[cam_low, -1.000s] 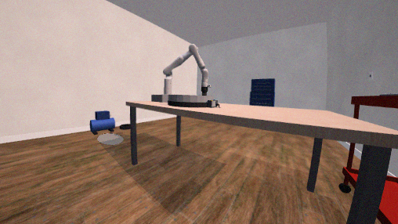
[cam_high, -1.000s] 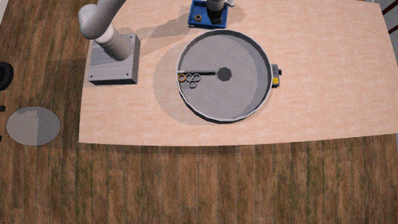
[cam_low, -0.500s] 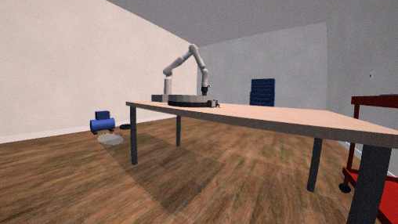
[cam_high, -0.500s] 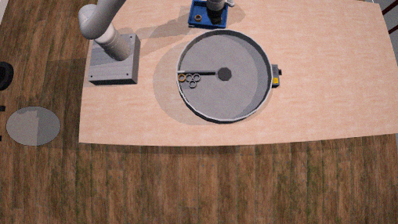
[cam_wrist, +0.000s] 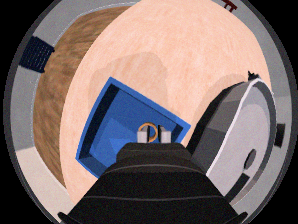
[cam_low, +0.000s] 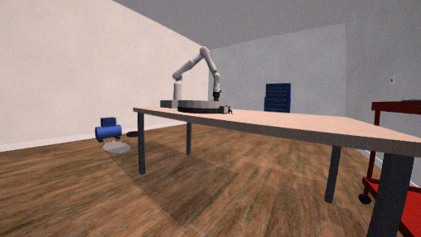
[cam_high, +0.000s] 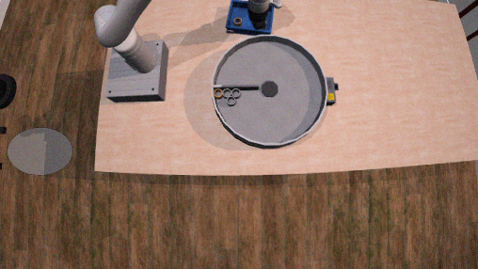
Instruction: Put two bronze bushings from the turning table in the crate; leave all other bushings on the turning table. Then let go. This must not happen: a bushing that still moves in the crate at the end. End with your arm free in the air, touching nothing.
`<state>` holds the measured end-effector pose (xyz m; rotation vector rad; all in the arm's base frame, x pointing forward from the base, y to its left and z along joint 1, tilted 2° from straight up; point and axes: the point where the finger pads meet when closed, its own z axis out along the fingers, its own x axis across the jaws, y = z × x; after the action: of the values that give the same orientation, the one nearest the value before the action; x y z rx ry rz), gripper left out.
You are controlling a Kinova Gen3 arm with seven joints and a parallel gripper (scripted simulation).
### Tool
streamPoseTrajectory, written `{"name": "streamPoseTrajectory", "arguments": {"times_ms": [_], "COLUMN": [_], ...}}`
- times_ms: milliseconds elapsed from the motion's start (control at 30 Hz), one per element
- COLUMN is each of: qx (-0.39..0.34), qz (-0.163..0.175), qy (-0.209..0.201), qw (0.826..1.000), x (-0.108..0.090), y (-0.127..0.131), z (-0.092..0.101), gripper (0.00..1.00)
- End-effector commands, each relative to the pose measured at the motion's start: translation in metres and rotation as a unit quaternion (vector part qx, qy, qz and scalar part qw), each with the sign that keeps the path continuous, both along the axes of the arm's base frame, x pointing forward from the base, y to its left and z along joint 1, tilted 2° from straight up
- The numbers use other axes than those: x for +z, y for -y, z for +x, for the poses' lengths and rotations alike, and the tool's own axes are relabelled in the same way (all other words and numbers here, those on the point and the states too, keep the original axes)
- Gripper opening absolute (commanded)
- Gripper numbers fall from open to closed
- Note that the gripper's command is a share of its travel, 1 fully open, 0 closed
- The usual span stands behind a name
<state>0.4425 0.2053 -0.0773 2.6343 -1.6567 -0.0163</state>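
Note:
My gripper (cam_wrist: 153, 130) (cam_high: 259, 25) points down low inside the blue crate (cam_wrist: 135, 92) (cam_high: 235, 30), in its right part in the top view. The fingers stand a small gap apart and look open. A bronze bushing (cam_wrist: 148, 123) shows at the fingertips; it looks wider than the gap, with the left finger over its ring. Another bronze bushing (cam_high: 234, 22) lies in the crate's left part. On the turning table (cam_high: 287, 120) a bronze bushing (cam_high: 218, 97) sits by the left wall, beside grey bushings (cam_high: 231, 104). Fingertip contact is hard to see.
A dark bar (cam_high: 245, 87) runs from the turning table's left wall toward its round hub (cam_high: 269, 88). The high rim stands close to the crate's front side. A small box with a yellow patch (cam_high: 331, 97) sits at the table's right. The arm's base (cam_high: 136, 83) stands left.

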Motion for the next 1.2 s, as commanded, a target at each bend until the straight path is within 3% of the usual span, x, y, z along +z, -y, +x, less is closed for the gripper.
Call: {"name": "streamPoseTrajectory", "arguments": {"times_ms": [0, 1167], "qx": [0.000, 0.000], "qz": [0.000, 0.000], "qy": [0.001, 0.001], "qw": [1.000, 1.000], "x": [0.001, 0.012], "y": [0.000, 0.000], "z": [0.001, 0.001], "gripper": [0.42, 0.42]}}
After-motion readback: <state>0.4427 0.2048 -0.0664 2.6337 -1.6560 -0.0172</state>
